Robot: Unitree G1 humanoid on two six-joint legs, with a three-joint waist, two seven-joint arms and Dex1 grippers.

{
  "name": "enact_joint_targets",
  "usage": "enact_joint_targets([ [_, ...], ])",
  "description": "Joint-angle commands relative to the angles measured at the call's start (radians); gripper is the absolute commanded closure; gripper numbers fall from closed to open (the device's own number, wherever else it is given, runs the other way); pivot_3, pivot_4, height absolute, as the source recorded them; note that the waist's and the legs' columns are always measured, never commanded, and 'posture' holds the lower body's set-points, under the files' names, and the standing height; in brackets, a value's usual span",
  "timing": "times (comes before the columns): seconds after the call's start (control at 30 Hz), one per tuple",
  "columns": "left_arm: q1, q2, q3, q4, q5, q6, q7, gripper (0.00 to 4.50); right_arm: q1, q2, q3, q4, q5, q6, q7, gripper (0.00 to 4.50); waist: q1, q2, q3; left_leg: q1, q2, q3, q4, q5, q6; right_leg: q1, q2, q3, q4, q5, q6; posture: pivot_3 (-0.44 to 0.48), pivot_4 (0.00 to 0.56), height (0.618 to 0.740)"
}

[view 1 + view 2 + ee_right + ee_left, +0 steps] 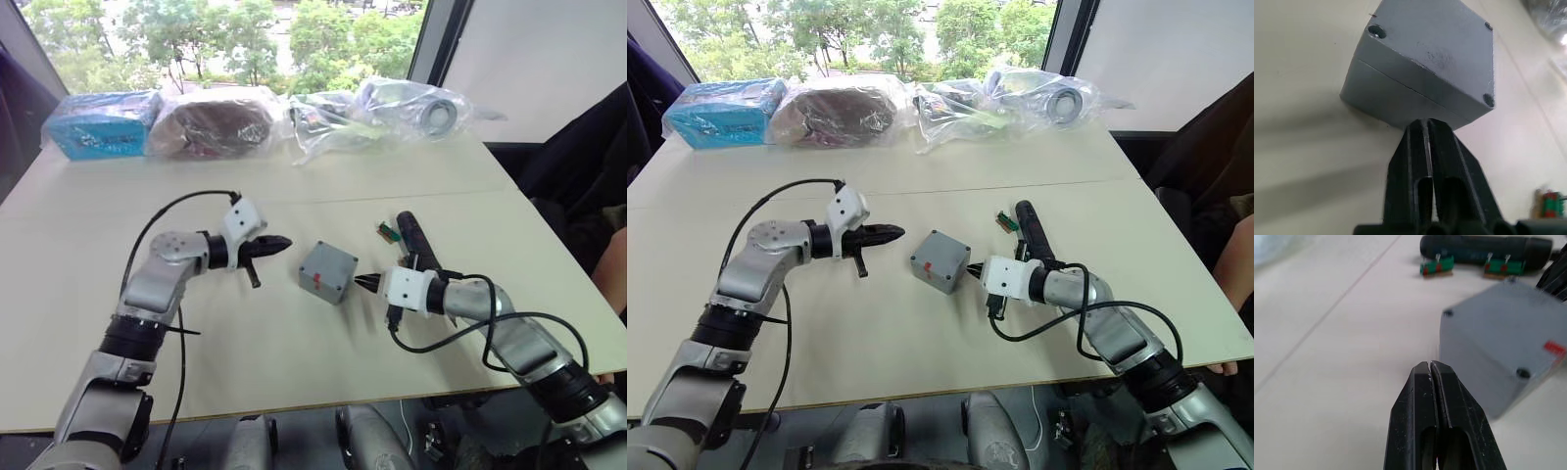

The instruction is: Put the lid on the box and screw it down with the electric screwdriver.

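The grey box [319, 285] stands in the middle of the table, red mark on its near side. The lid [332, 260] lies on top of it; the right wrist view shows the seam between lid [1435, 46] and box [1382, 95], and screw holes at the lid's corners. My left gripper [285, 241] is shut and empty, a short way left of the box [1488, 347]. Shut and empty too, my right gripper [363, 283] has its tips against the box's right side. The black electric screwdriver [415, 239] lies on the table just behind my right gripper.
Two small green-brown pieces [1436, 267] lie beside the screwdriver [1484, 247]. Along the table's far edge sit a blue package [103, 123], a bagged brown object [216, 123] and clear bags with metal parts [421, 106]. A person's arm [615, 266] shows at the right edge.
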Motion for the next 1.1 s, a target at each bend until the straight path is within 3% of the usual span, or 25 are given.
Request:
enact_joint_targets([
  [0.03, 0.004, -0.026, -0.032, 0.000, 0.015, -0.031, -0.002, 4.50, -0.013, 0.031, -0.027, -0.060, 0.004, 0.080, 0.016, 4.41, 0.002, 0.000, 0.000, -0.002, 0.000, 0.000, 0.000, 0.000, 0.000, -0.001, 0.000, 0.000, 0.000, 0.000, 0.000, 0.000, 0.150, 0.740],
  [0.33, 0.023, -0.038, -0.082, -0.022, 0.008, -0.007, -0.062, 4.50, -0.063, 0.101, -0.007, -0.069, -0.022, 0.138, 0.065, 4.41, -0.004, 0.000, 0.000, -0.012, 0.000, 0.000, 0.000, 0.000, 0.000, -0.012, 0.001, 0.000, 0.001, 0.002, -0.001, 0.000, 0.150, 0.740],
  [0.63, 0.077, 0.027, -0.059, -0.138, -0.038, 0.069, -0.137, 4.50, -0.108, 0.165, 0.014, -0.038, -0.044, 0.123, 0.127, 4.41, -0.004, 0.000, 0.000, -0.013, 0.000, 0.001, 0.000, 0.000, 0.000, -0.014, 0.001, 0.000, 0.002, 0.002, -0.001, 0.000, 0.150, 0.740],
  [1.1, 0.121, 0.070, -0.020, -0.219, -0.055, 0.124, -0.141, 4.50, -0.131, 0.196, 0.026, 0.014, -0.095, 0.088, 0.178, 4.41, -0.004, 0.000, 0.000, -0.013, 0.000, 0.001, 0.000, 0.000, 0.000, -0.015, 0.000, 0.000, 0.002, 0.001, -0.001, 0.000, 0.150, 0.740],
])
